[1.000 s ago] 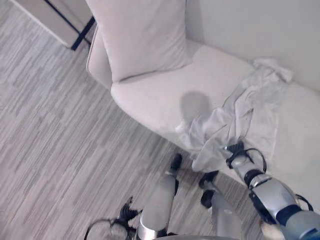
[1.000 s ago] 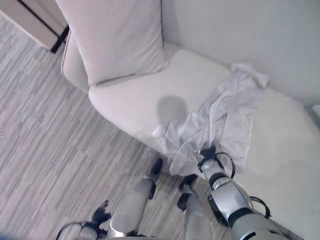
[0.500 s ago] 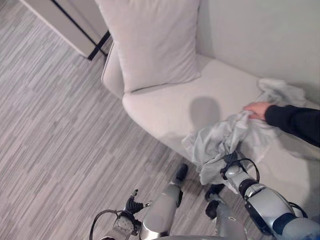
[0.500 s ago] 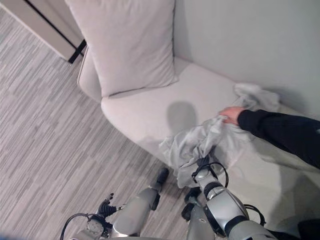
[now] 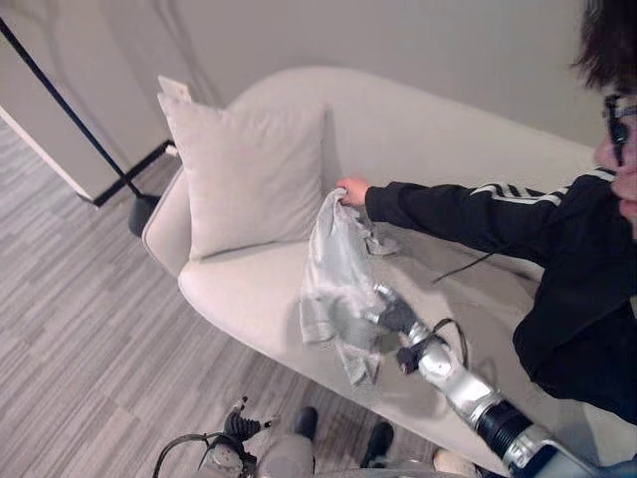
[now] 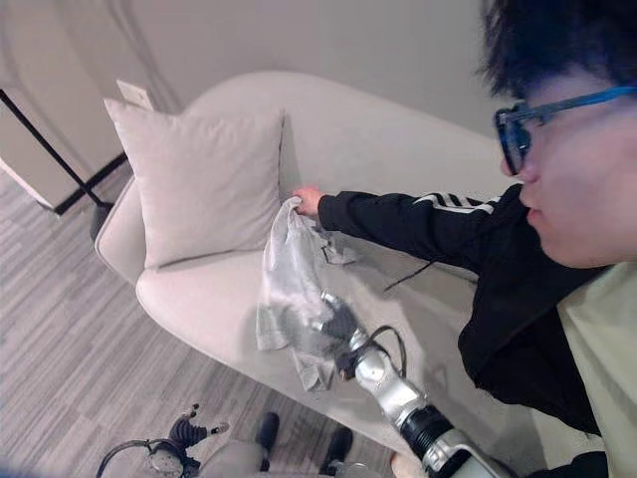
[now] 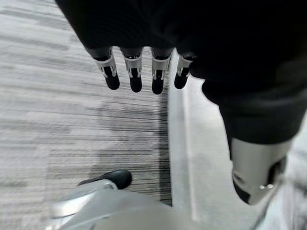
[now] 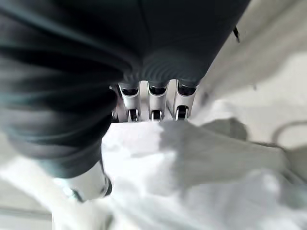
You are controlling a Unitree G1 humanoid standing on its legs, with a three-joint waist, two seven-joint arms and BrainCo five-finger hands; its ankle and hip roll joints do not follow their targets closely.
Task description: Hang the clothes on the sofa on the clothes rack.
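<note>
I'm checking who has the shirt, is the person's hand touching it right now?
Yes, the person's hand grips the top of the shirt above the sofa, while the right hand is open beside it lower down.

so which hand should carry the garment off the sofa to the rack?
Right. The right hand is open beside the pale garment, raised off the sofa with a person's hand holding its top. The left hand hangs open over the floor.

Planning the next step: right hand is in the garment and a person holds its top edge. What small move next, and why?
Probably close the right hand on the garment. Its fingers are open at the pale garment, whose lower part hangs near the seat, while a person's hand holds up the top corner.
</note>
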